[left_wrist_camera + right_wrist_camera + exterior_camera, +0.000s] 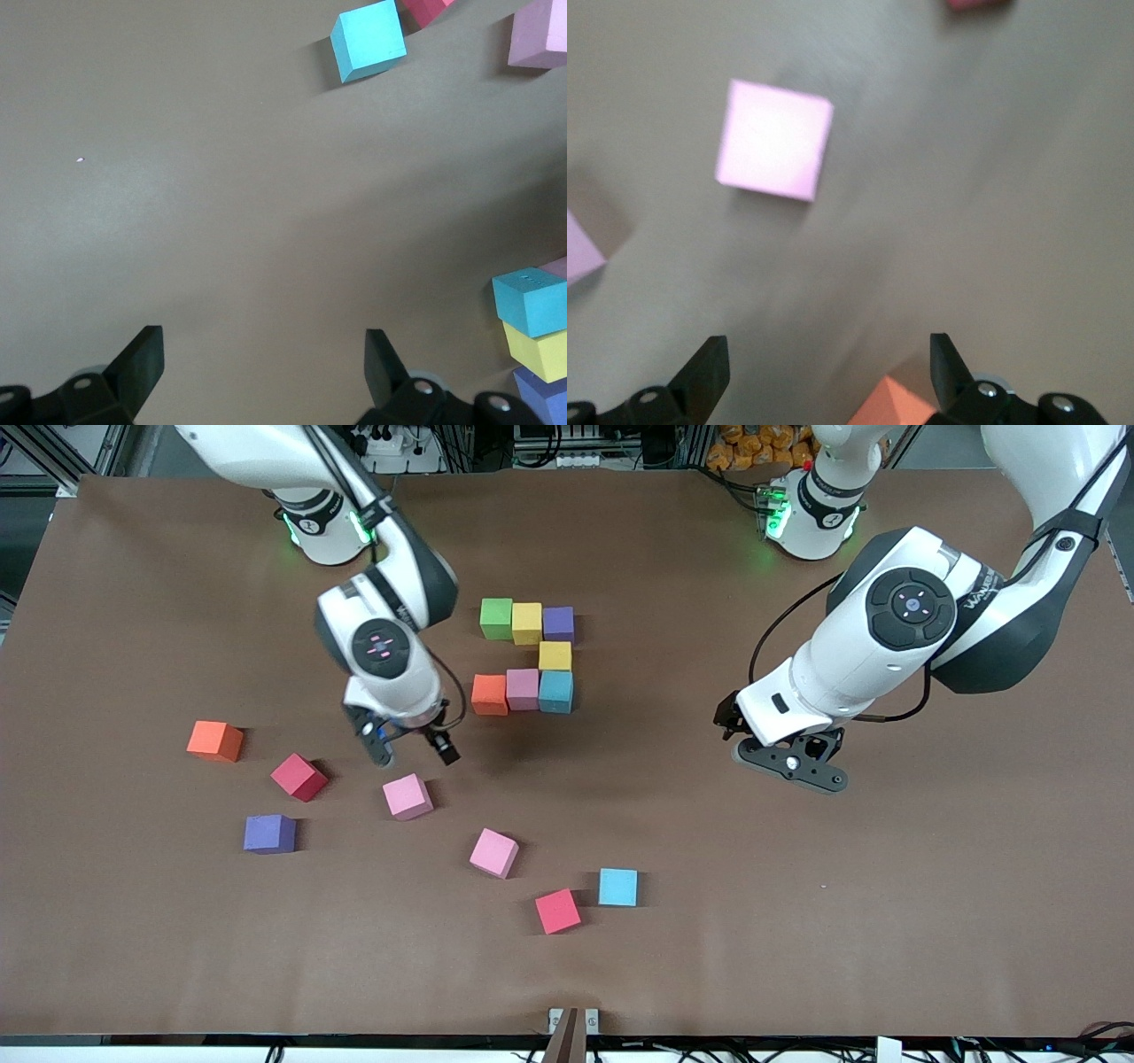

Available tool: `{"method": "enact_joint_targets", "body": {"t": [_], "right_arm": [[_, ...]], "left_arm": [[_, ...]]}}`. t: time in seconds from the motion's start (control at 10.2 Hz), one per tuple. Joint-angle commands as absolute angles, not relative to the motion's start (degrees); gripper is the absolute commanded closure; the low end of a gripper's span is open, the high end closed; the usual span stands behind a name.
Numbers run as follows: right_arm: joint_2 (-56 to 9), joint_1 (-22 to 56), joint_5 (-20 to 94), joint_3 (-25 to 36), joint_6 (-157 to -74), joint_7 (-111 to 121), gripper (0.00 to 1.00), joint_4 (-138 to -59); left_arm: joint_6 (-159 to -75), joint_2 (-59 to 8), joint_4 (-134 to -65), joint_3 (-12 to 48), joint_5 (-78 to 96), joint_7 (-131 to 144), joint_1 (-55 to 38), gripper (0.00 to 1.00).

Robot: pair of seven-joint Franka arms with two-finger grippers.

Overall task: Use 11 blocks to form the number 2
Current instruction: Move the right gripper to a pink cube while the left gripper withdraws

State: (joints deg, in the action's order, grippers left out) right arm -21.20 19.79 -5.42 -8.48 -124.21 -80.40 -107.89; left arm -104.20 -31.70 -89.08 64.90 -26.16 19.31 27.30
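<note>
The partial number 2 lies mid-table: green (pixel 496 618), yellow (pixel 526 623) and purple (pixel 558 623) blocks in a row, a yellow block (pixel 555 655) under the purple one, then orange (pixel 489 694), pink (pixel 523 689) and light blue (pixel 555 692). My right gripper (pixel 412 748) hangs open and empty over bare table between that orange block and a loose pink block (pixel 407 796). Its wrist view shows a pink block (pixel 775 140) and an orange corner (pixel 895 403) beside one finger (pixel 948 367). My left gripper (pixel 788 766) waits open toward the left arm's end, holding nothing (pixel 263 363).
Loose blocks lie nearer the front camera: orange (pixel 214 740), red (pixel 299 777), purple (pixel 269 833), pink (pixel 493 853), pink, red (pixel 557 911), light blue (pixel 617 887). The left wrist view catches the figure's light blue, yellow and purple blocks (pixel 532 301).
</note>
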Motion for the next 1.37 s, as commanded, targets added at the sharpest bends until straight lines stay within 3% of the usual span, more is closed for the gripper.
{"method": "enact_joint_targets", "body": {"t": [0.0,0.49,0.69,0.88,1.27], "right_arm": [[-22.06,16.62,-5.98,-9.14,-123.66,-58.65,0.00,-105.12],[-28.89,12.75,-5.89,-9.14,-123.84,-20.72,0.00,-99.51],[-31.71,12.83,-6.15,-9.14,-124.10,-14.09,0.00,-96.69],[-33.39,12.75,-6.24,-9.14,-129.88,-8.03,0.00,-97.72],[-35.33,10.99,-5.89,-9.23,-132.44,-3.25,0.00,-99.74]], "left_arm": [[-103.80,-31.20,-89.21,64.69,-25.40,17.76,27.86,0.00],[-103.89,-30.59,-88.25,59.51,-25.57,16.96,28.04,0.00],[-103.80,-30.41,-86.57,56.35,-28.45,16.09,28.04,0.00],[-103.45,-28.57,-86.57,56.77,-33.64,15.56,27.95,0.00],[-103.36,-26.27,-82.28,56.34,-28.75,16.17,27.95,0.00]]}}
